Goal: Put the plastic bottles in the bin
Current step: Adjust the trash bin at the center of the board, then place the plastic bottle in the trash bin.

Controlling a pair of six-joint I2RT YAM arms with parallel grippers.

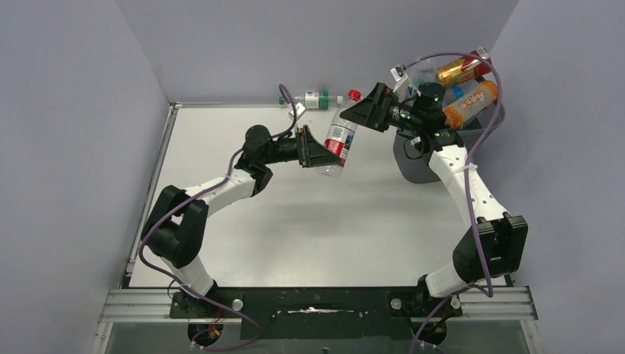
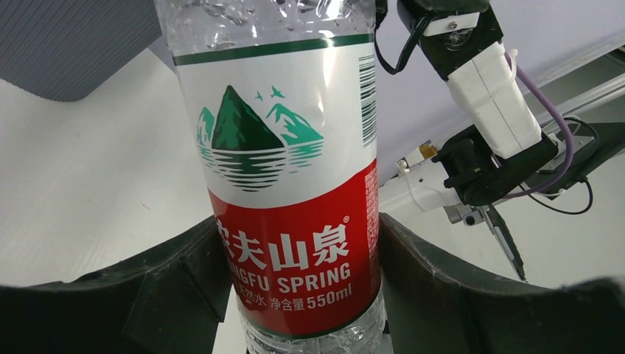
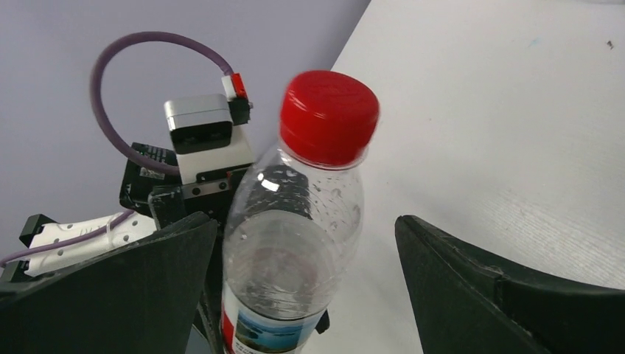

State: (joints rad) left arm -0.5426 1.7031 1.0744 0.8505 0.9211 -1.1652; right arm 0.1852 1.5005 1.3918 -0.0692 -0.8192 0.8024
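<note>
While held off the table (image 1: 295, 236), item 1: clear bottle (image 1: 340, 136), red cap, red-and-white label w/ green mountain print, tilted w/ cap toward far right, above far-centre of the surface.
Left gripper (image 1: 320, 151): fingers pinching the clear bottle at the lower, red part of the label, one per side.
Right gripper (image 1: 359, 110): fingers spread wide either side of neck and cap; clear gap on one side, no grip.
Item 2: bin (image 1: 411, 162), dark grey, far right. Contents piled above rim: orange bottle (image 1: 470, 103), amber bottle (image 1: 461, 71), others partly hidden.
Item 3: green-label bottle (image 1: 315, 99), lying on its side at far edge by the back wall (image 1: 332, 44), outside bin, just left of the held one's cap.
</note>
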